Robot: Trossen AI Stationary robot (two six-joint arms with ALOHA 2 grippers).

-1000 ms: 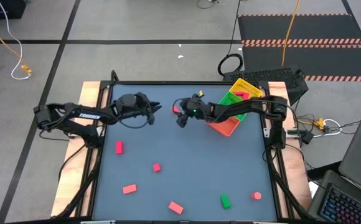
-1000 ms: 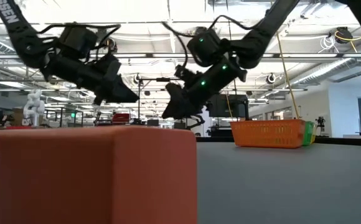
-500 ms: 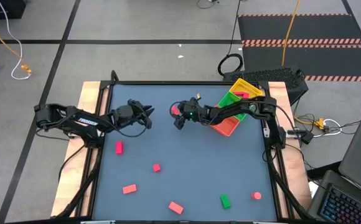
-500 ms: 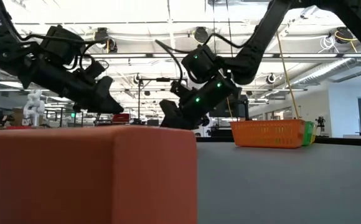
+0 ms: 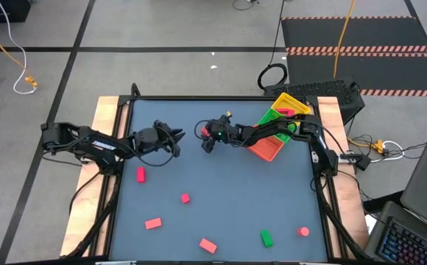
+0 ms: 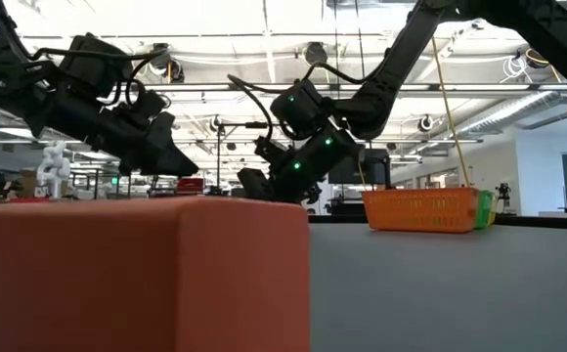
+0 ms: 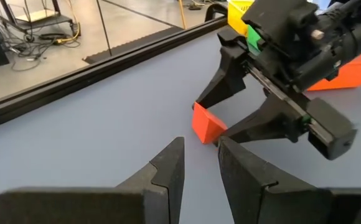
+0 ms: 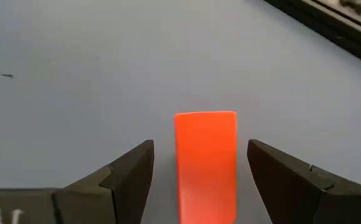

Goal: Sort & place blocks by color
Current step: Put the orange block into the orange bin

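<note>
Fingers (image 8: pixel 131 174) of the right gripper (image 8: pixel 200 171) are standing wide apart on either side of a red block (image 8: pixel 205 158), not touching it, near the back of the worktop (image 5: pixel 235 199). The left gripper (image 7: pixel 199 165) is hovering just beside, fingers narrowly parted. Other red blocks (image 5: pixel 140 174) and a green block (image 5: pixel 266 238) are lying scattered toward the front.

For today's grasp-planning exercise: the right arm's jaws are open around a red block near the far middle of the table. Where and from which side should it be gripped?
Grip the red block across its two long side faces, coming down from above. It lies flat on the table as a short bar, lengthwise between the right gripper's open jaws, which already flank those faces. The left gripper waits nearby.
</note>
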